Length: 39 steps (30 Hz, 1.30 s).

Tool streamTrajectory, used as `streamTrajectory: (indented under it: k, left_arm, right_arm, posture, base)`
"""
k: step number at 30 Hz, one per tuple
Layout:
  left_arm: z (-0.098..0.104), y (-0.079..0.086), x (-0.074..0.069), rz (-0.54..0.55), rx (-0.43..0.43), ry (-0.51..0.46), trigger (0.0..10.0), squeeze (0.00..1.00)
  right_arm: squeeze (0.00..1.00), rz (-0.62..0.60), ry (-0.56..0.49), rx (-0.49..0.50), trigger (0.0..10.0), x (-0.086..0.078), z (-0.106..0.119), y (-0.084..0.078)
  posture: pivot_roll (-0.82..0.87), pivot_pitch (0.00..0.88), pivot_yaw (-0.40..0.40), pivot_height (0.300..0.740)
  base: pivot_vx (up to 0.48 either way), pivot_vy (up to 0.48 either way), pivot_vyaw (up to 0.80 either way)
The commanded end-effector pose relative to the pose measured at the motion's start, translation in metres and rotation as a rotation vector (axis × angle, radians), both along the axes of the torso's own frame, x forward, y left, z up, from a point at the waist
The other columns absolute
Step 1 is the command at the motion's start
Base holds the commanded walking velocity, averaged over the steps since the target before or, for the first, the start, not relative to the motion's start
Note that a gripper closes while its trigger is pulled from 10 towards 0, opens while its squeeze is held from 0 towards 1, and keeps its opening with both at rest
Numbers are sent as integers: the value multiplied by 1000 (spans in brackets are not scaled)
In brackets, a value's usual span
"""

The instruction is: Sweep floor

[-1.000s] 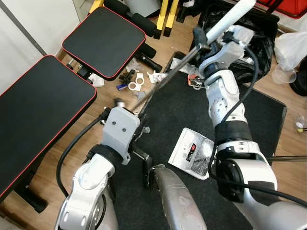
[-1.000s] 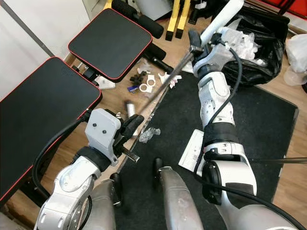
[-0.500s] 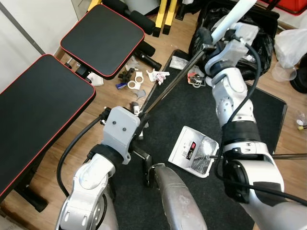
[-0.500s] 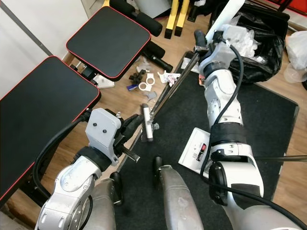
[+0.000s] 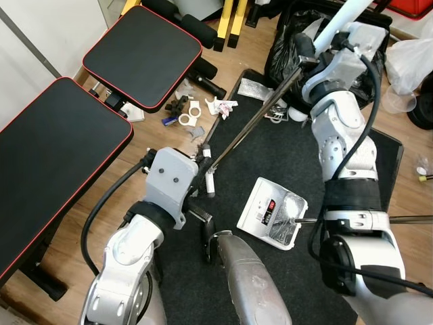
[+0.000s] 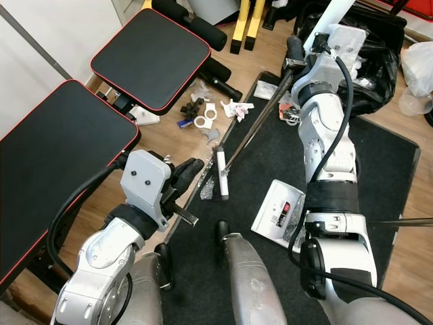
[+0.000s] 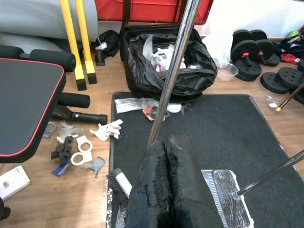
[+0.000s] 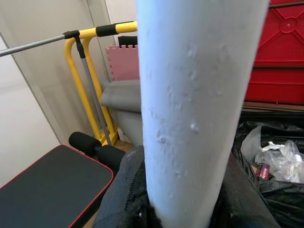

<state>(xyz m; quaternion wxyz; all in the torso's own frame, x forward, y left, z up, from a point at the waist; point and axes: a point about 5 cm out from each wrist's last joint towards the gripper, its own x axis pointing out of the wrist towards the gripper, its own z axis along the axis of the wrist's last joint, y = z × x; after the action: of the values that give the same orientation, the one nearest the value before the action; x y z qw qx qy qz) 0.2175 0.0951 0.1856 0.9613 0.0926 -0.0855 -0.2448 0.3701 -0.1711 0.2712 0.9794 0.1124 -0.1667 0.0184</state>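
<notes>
The right end effector (image 6: 298, 57) clenches the white grip of the long silver metal broom handle (image 5: 257, 122) at 1 o'clock. The left end effector (image 6: 193, 169) is closed on nothing, clear of the handle. The small white broom head (image 6: 220, 175) rests on the black rubber floor mat (image 5: 270, 156) at its 9 o'clock edge, with white paper scraps (image 5: 220, 107) on the wooden floor (image 5: 162, 135) nearby.

Two black bench pads (image 5: 57, 152) with red piping stand on the wooden floor (image 5: 162, 139), beside a dark mat (image 5: 270, 156). A black rubbish bag (image 7: 166, 66) sits at the mat's far edge, with yellow bars (image 7: 78, 42) and a red crate (image 7: 152, 9) behind. Black weight plates (image 7: 266, 61) lie well apart to one side.
</notes>
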Motion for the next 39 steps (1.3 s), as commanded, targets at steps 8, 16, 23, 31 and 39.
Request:
streamTrajectory:
  k: [8,16,23,31,39]
  left_arm:
    - [-6,1,0,51,-13,20,10000,0]
    - [-6,1,-1,51,-16,20,10000,0]
    - [-5,0,-3,51,-19,22,10000,0]
    - [-4,2,-6,54,-21,26,10000,0]
    - [-4,2,-7,54,-24,30,10000,0]
  right_arm:
    - [0,27,-61,46,10000,-13,27,0]
    - [0,116,-88,199,10000,-17,46,7]
    - [0,163,24,185,10000,-1,11,26]
    - [0,43,124,-84,10000,14,-30,26]
    - [0,-3,108,-177,10000,10,-28,19]
  posture:
    - [-127,378,-178,740]
    - [-126,384,-181,740]
    - [-116,396,-183,740]
    - [-103,412,-186,740]
    - [-112,419,-181,740]
  base:
    - [0,0,0]
    - [0,0,0]
    - [0,0,0]
    - [0,0,0]
    - [0,0,0]
